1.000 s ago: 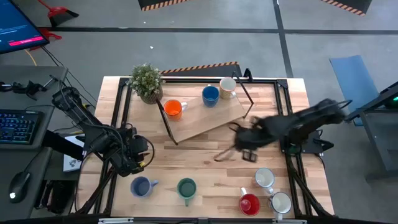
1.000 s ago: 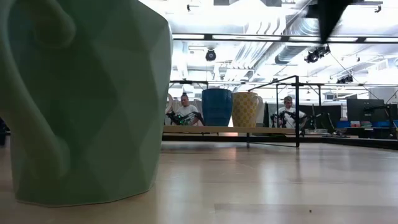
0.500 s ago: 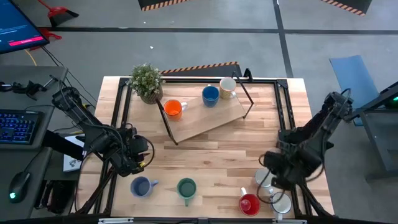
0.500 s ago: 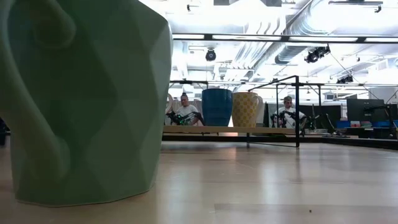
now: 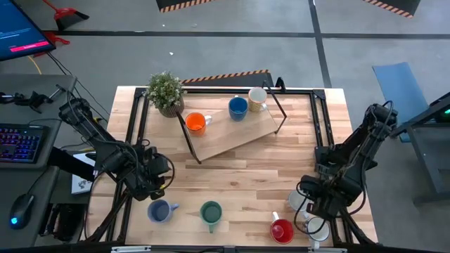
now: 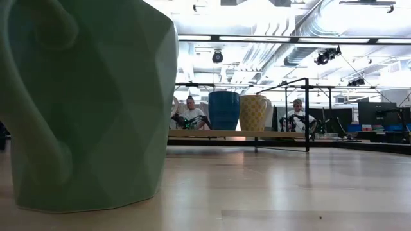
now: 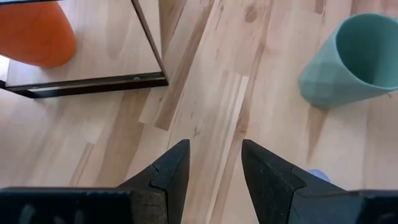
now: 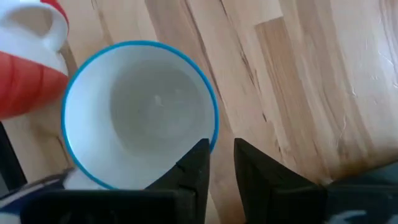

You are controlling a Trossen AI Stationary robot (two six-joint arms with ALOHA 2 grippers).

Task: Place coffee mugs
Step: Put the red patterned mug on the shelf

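On the raised wooden shelf (image 5: 232, 137) stand the orange mug (image 5: 197, 123), the bright blue mug (image 5: 238, 107) and the cream mug (image 5: 257, 98). The grey-blue mug (image 5: 160, 210), green mug (image 5: 211, 212), red mug (image 5: 282, 230) and two white mugs (image 5: 297, 200) (image 5: 318, 230) stand on the table's near part. My right gripper (image 5: 308, 204) hangs over the near right corner, its narrowly open fingers (image 8: 221, 149) pointing down at the rim of a blue-rimmed white mug (image 8: 140, 115). My left gripper (image 7: 214, 146) waits open at the table's left (image 5: 162, 176). My right gripper comes from above at the blue rim (image 8: 208, 134) of the white mug, with one fingertip (image 8: 196, 162) right at the rim's edge. I cannot tell whether it touches the rim. The mug stands upright on the table.
A potted plant (image 5: 166, 91) stands at the far left corner beside the shelf. A dark metal frame (image 5: 320, 119) runs along the table's edges. The red mug (image 8: 25, 81) stands close beside the white mug. In the low view the green mug (image 6: 90, 102) fills the left; people sit far behind.
My right arm has swung quickly from the table's middle, by the shelf's near right edge, toward the near right corner, and has come down over the white mugs. In the last half second it has only settled a little. No mug has moved.
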